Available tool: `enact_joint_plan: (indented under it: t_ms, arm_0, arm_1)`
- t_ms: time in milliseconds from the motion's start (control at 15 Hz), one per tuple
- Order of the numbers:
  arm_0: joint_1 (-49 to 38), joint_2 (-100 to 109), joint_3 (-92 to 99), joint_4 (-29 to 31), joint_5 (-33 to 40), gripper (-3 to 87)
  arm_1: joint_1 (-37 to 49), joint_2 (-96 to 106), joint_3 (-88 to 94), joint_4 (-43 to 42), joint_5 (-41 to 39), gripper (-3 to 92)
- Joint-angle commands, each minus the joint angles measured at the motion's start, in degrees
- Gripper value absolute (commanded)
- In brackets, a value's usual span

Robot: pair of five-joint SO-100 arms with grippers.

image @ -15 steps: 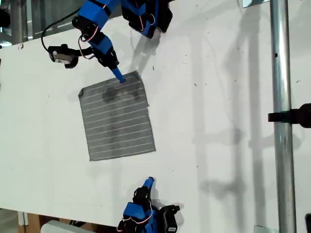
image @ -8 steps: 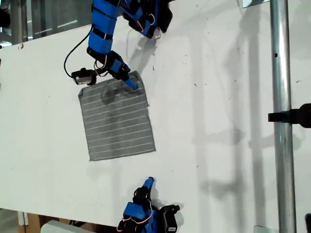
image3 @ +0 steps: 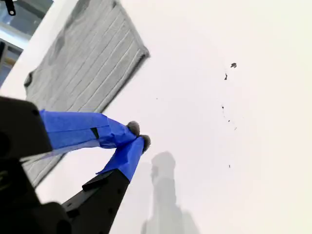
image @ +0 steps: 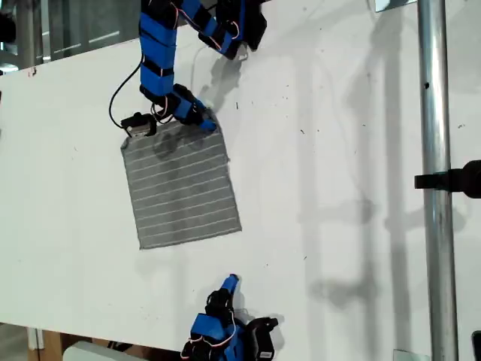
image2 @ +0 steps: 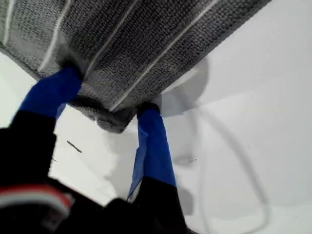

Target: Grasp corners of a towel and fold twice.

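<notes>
We see my first gripper (image2: pixel 105 114) straddling a towel (image: pixel 183 184) corner (image: pixel 213 122) upper-center in the exterior view, jaws apart, while my second gripper (image3: pixel 139 136) rests closed at bottom.

My first gripper (image2: pixel 105 105) low at the table's far edge in the exterior view, arm bent steeply down, jaws spread apart, one finger (image2: pixel 51 92) each side of a towel (image: pixel 183 184) corner. My second gripper (image3: pixel 139 136) at the near edge, fingertips touching, empty.
</notes>
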Motion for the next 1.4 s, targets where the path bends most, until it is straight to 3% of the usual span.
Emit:
enact_joint_plan:
  t_ms: [0, 267, 467, 533, 667, 867, 1133, 1200, 1333]
  arm_0:
    - [0.18, 0.26, 0.18, 0.09, -0.62, -2.9]
    - [-0.35, 0.26, -1.23, 0.18, -5.63, -2.9]
    - [-1.93, -10.46, -17.49, 0.88, -3.87, -3.0]
    - [-3.08, -24.79, -27.51, 0.70, -1.14, -3.0]
    - [-4.13, -52.38, -49.31, -0.97, 11.87, -3.0]
    - [-6.42, -79.19, -76.46, 3.69, 28.39, -3.0]
    - [-7.38, -103.45, -102.66, 7.56, 38.85, -2.9]
    - [-8.09, -108.37, -107.58, 8.79, 38.85, -0.4]
    - [-8.88, -116.19, -116.28, 11.60, 38.67, 20.6]
  arm_1:
    - [0.62, 0.26, -2.72, -0.88, -0.53, 4.5]
    - [-1.05, 0.35, -2.90, -1.58, -0.62, -0.2]
    - [-1.76, 0.26, -2.90, -2.29, -0.62, -0.2]
    - [-1.93, 0.26, -2.90, -2.46, -0.62, -0.2]
    - [-2.46, 0.18, -2.81, -2.81, -0.62, -0.2]
    - [-2.46, 0.18, -2.55, -3.16, -0.62, -0.2]
    - [-2.64, 0.18, -2.37, -3.34, -0.53, -0.2]
    - [-2.64, 0.26, -2.29, -3.43, -0.44, -0.2]
    - [-2.72, 0.26, -2.20, -3.52, -0.35, -0.2]
